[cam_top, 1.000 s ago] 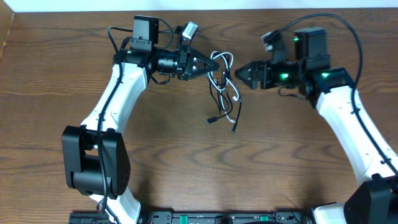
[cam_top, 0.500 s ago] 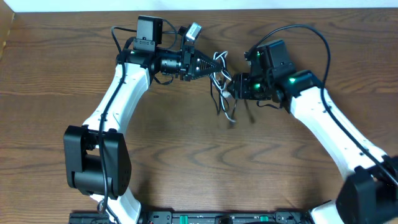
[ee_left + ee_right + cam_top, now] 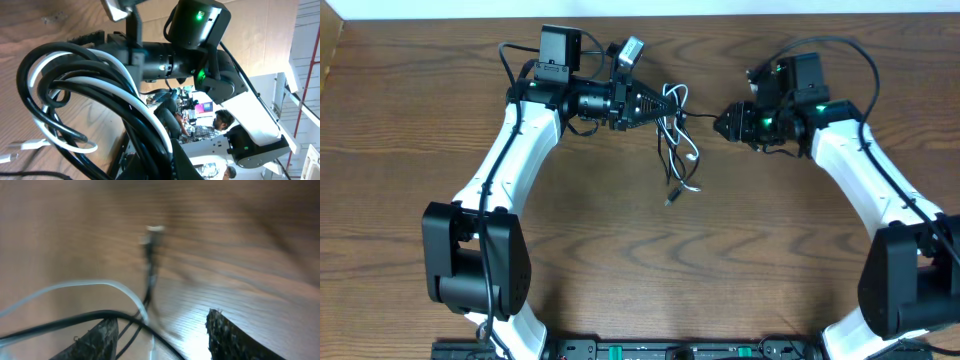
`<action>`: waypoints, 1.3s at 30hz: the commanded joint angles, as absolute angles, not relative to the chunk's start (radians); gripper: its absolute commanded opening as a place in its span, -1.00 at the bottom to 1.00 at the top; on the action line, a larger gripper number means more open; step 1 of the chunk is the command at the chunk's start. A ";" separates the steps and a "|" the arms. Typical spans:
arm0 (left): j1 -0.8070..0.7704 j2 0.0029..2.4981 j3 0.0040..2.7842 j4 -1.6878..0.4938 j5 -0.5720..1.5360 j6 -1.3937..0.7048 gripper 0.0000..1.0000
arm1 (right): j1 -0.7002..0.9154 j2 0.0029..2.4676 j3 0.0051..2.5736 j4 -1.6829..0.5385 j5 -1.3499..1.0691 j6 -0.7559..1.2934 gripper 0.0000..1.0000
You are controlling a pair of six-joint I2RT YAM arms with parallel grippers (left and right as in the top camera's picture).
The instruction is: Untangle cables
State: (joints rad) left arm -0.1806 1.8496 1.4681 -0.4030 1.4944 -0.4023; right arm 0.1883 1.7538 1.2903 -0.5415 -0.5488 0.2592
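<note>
A thin black cable and a thin white cable hang together in a tangled bunch at the back middle of the table. My left gripper is shut on the top of the bunch; in the left wrist view the looped cables fill the frame above its fingers. My right gripper is just right of the bunch. A black strand runs from the bunch to it. In the right wrist view its fingers stand apart, with the black cable and white cable crossing between them. A blurred plug end lies beyond.
The wooden table carries nothing else in view. The thicker black cables of the arms loop above the left wrist and the right wrist. The table's back edge is close behind both grippers.
My right gripper went in low against the bunch, then drew back right and down, with a black strand now stretched toward it. The hanging cable ends stayed below the bunch. My left gripper barely moved.
</note>
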 commanded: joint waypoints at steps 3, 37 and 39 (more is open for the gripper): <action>-0.181 1.821 1.491 -0.403 1.515 -0.598 -0.85 | 0.198 1.567 1.296 -0.539 -0.667 0.062 0.27; -0.212 1.819 1.491 -0.256 1.447 -0.426 -0.24 | 0.267 1.759 1.296 -0.274 -0.595 0.583 -0.98; -0.212 1.819 1.491 -0.256 1.419 -0.385 0.01 | 0.241 1.749 1.296 -0.281 -0.644 0.583 -0.98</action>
State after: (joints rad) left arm -0.2169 1.8496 1.4685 -0.2588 1.4490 -0.4946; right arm 0.2760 1.7477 1.2949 -0.2768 -0.5930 0.5709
